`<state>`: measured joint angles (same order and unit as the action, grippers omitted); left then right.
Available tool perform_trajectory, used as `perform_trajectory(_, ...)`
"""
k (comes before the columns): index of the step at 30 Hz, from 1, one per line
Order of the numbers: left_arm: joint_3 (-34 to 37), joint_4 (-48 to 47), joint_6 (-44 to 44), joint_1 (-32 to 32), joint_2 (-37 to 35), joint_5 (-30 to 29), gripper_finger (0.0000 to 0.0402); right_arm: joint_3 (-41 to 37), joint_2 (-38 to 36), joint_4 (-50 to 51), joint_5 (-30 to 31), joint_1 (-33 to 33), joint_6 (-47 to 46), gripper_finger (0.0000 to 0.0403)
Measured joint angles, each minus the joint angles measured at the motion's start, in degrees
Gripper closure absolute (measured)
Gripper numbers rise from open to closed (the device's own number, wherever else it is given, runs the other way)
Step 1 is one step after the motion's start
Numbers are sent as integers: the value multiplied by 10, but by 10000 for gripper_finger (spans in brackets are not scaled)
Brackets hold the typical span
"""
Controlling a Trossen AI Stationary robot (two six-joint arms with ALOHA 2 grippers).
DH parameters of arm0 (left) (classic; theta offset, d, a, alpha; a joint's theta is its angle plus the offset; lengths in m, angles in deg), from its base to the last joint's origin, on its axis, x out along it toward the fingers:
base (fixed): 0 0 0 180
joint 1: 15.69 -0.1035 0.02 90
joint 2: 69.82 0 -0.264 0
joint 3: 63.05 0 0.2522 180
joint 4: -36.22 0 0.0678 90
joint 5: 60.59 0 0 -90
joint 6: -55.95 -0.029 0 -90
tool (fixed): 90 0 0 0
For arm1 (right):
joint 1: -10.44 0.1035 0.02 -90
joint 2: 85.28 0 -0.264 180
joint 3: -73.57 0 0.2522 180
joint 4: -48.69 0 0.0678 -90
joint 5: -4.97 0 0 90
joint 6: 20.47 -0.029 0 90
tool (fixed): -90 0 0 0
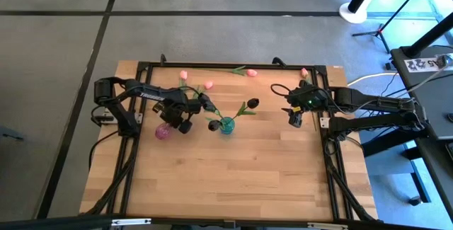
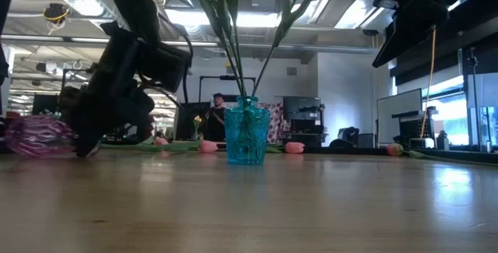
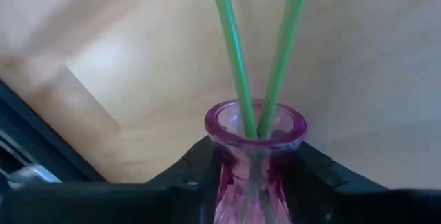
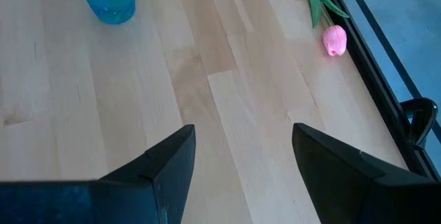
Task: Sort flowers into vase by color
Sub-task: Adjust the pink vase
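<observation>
L gripper (image 1: 175, 119) is clamped on the pink vase (image 3: 253, 154), just left of the blue vase (image 1: 226, 125); 2 green stems (image 3: 262, 52) stand in the pink vase; dark tulips (image 1: 253, 103) sit in the blue vase; R gripper (image 4: 241, 162) hangs spread wide, holding nothing, right of the blue vase; pink tulips (image 1: 184, 76) lie on the table (image 1: 233, 180) behind it.

Two vases, pink (image 1: 163, 131) and blue (image 1: 226, 125); four pink tulips (image 1: 184, 75), four dark tulips (image 1: 253, 103).

The left gripper (image 1: 172, 120) sits low over the table's left half, its fingers clamped on something held tilted. The right gripper (image 1: 295, 115) hovers near the right edge, fingers (image 4: 165, 165) spread wide and empty.
</observation>
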<state>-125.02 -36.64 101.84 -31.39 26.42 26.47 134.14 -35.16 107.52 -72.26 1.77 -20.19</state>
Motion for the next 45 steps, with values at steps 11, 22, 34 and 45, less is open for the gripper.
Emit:
perform_trajectory(11,-2,124,6,40,-5,-165,292,0,0,16,-1,0,-14,161)
perform_trajectory(22,48,265,69,121,-127,-355,292,0,0,22,-1,0,-28,162)
perform_trajectory(34,338,850,-147,138,-348,-419,292,0,0,36,-4,0,-45,162)
perform_trajectory(45,420,1066,-352,151,-360,-393,292,0,0,-58,-4,0,-47,162)
